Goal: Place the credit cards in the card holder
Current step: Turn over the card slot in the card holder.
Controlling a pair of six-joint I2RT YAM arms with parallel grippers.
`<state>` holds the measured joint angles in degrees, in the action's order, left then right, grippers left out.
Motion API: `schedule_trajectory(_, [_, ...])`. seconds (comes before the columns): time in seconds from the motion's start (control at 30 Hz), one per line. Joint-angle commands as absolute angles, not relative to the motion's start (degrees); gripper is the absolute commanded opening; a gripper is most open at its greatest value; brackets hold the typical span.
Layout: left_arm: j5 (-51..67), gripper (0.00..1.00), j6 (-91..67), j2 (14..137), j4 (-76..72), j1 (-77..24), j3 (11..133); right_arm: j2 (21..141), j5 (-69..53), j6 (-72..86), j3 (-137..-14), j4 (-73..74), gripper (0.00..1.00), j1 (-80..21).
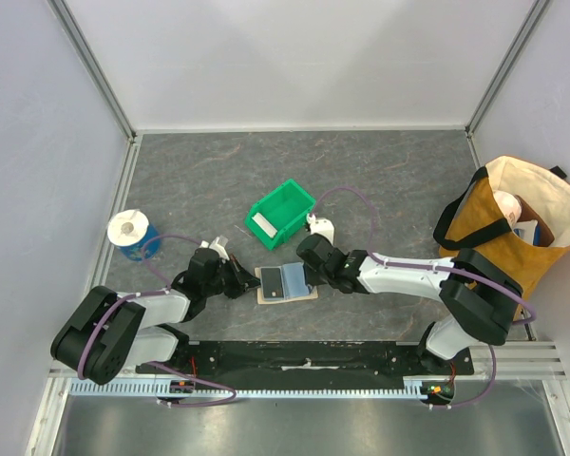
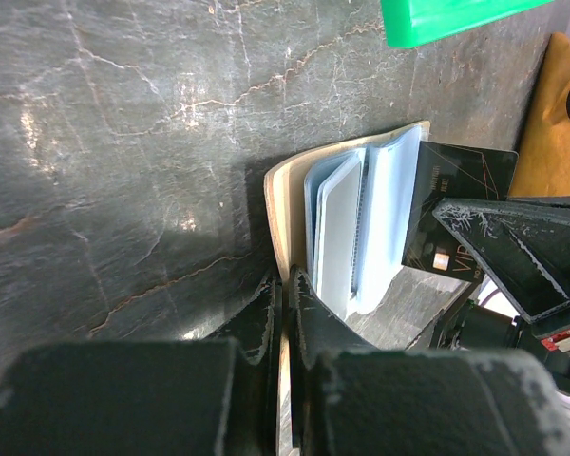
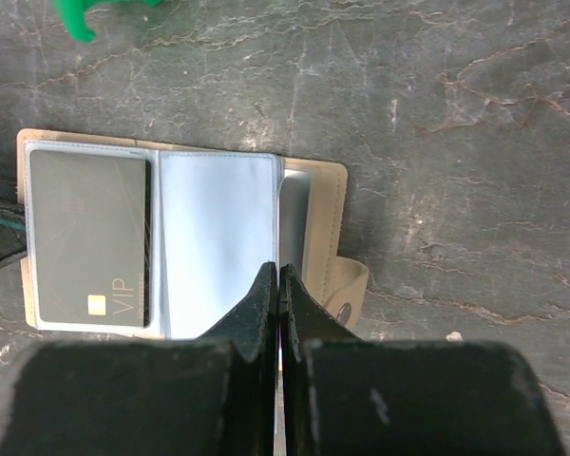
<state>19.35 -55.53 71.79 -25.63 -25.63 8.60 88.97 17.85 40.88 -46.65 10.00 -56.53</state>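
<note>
Left pincer [image 2: 285, 285] clenches the card holder [image 2: 277, 199] edge to hold it open; right pincer [image 3: 277, 277], clenched shut, flattens its sleeve [image 3: 214, 237].

Top view overhead, far; both wrist views close, sharing open card holder [image 3: 331, 218]

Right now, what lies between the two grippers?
The open card holder lies between the left gripper and the right gripper; the top view shows it.

You see tan card holder [image 3: 334, 190] open on table [image 3: 456, 95], clear sleeves up; dark VIP card [image 3: 90, 237] inside end sleeve.
</note>
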Motion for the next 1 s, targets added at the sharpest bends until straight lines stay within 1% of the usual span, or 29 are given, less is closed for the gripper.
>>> schedule_trajectory(0.0, [16.26,0.02,-54.32,72.77,-19.86,-25.84,6.94,89.74,17.93,40.26,-50.18,9.22,0.00,-58.35])
schedule_trajectory(0.1, [16.35,0.02,-54.32,72.77,-19.78,-25.93,6.94,89.91,18.72,39.38,-52.90,10.28,0.00,-59.85])
schedule_trajectory(0.27, [16.26,0.02,-54.32,72.95,-19.86,-25.75,6.94,91.23,24.51,38.85,-57.39,15.73,0.00,-62.84])
schedule_trajectory(0.57, [16.52,0.02,-54.32,72.78,-19.86,-25.84,7.03,91.84,25.66,38.41,-58.89,16.87,0.00,-63.46])
schedule_trajectory(0.77, [16.35,0.02,-53.79,69.70,-17.94,-25.93,7.38,91.50,29.09,39.64,-57.05,19.33,0.01,-62.67])
schedule_trajectory(0.97, [15.64,0.02,-53.26,68.90,-16.52,-25.84,7.29,84.74,33.13,41.74,-52.57,20.30,0.01,-58.81])
